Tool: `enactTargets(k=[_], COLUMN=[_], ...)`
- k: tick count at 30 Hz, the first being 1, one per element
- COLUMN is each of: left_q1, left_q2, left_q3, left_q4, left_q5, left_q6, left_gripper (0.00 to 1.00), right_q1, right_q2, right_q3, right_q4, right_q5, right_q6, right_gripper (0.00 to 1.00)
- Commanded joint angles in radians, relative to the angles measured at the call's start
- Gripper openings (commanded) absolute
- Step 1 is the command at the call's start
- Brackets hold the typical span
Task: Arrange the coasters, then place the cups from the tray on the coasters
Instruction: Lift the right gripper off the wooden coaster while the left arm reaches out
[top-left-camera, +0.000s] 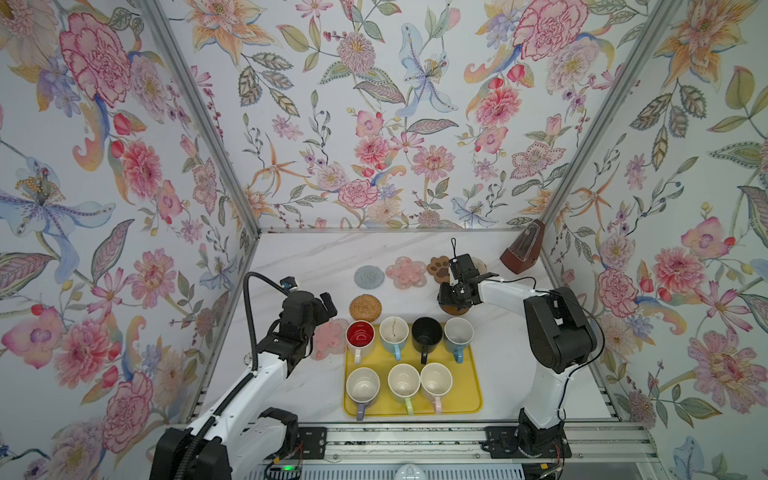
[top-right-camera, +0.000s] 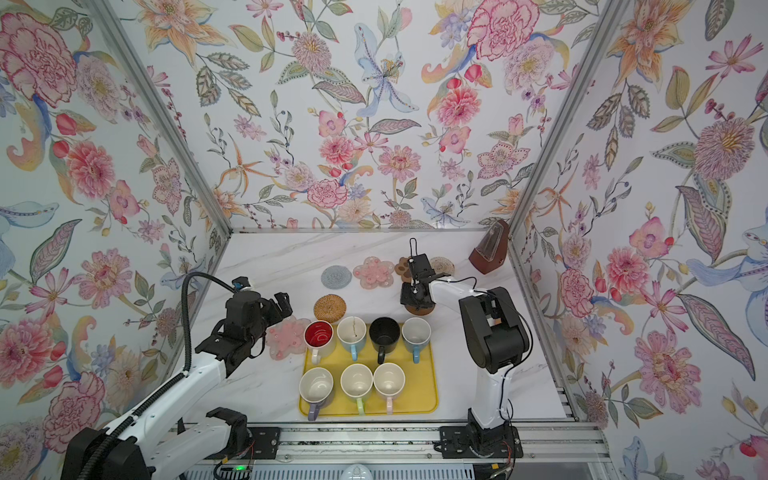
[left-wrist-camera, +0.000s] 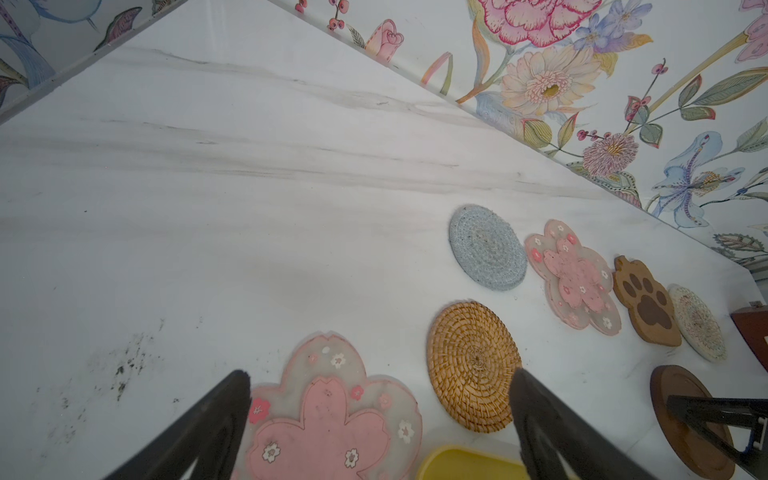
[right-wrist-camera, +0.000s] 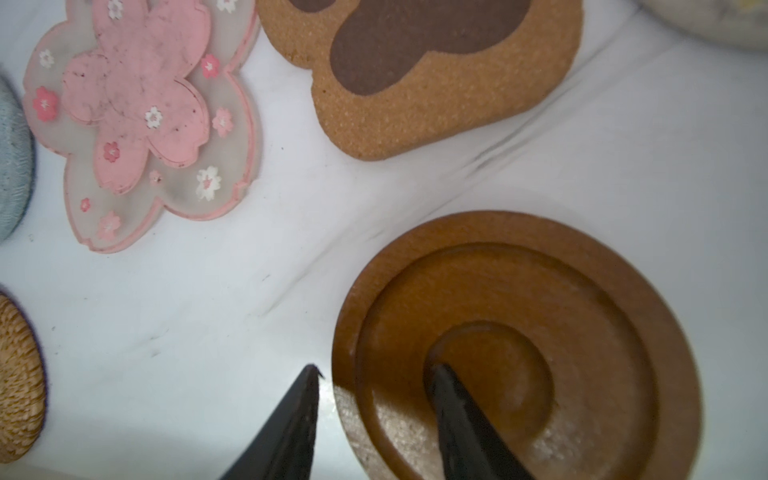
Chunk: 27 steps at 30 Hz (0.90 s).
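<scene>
Now my right gripper (right-wrist-camera: 376, 372) is apart, straddling the rim of the wooden disc (right-wrist-camera: 540, 291), flat on the table (top-left-camera: 316, 257) just above the upper right corner of the tray (top-left-camera: 473, 399); my left gripper (left-wrist-camera: 380, 373), wide open, hovers farther off, centre left.

White-shelled left arm (top-left-camera: 249, 386) and right arm (top-left-camera: 503, 291), black joint housings (top-left-camera: 557, 328), tapered black fingers (left-wrist-camera: 208, 428), ribbed black hose (top-left-camera: 248, 316) on the left.
</scene>
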Motion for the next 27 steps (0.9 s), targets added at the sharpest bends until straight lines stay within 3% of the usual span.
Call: enactTargets(k=[1, 10, 18, 22, 27], left_q1=[0.010, 0.010, 0.011, 0.010, 0.010], left_q2=[0.025, 0.106, 0.193, 0.223, 0.270], left_q3=[0.044, 0.106, 0.163, 0.184, 0.198], left_q4=[-0.037, -0.081, -0.108, -0.130, -0.137], left_q5=[0.026, 0.086, 0.141, 0.173, 0.214], left_q6=[0.016, 0.045, 0.059, 0.054, 0.052], left_gripper=[0.99, 0.99, 0.96, 0.95, 0.90], right_q1=[0.002, -0.039, -0.052, -0.075, -0.092], right_q2=[-0.061, -0.341, -0.767, -0.886, -0.928], right_q3=[0.046, -0.004, -0.377, -0.478, -0.513], right_q4=[-0.043, -0.065, 0.148, 0.155, 0.133], right_q5=[0.012, 0.081, 0.161, 0.176, 0.181], right_q6=[-0.005, -0.039, -0.053, -0.026, -0.014], right_gripper=[0.53, 0.79, 0.99, 0.99, 0.99])
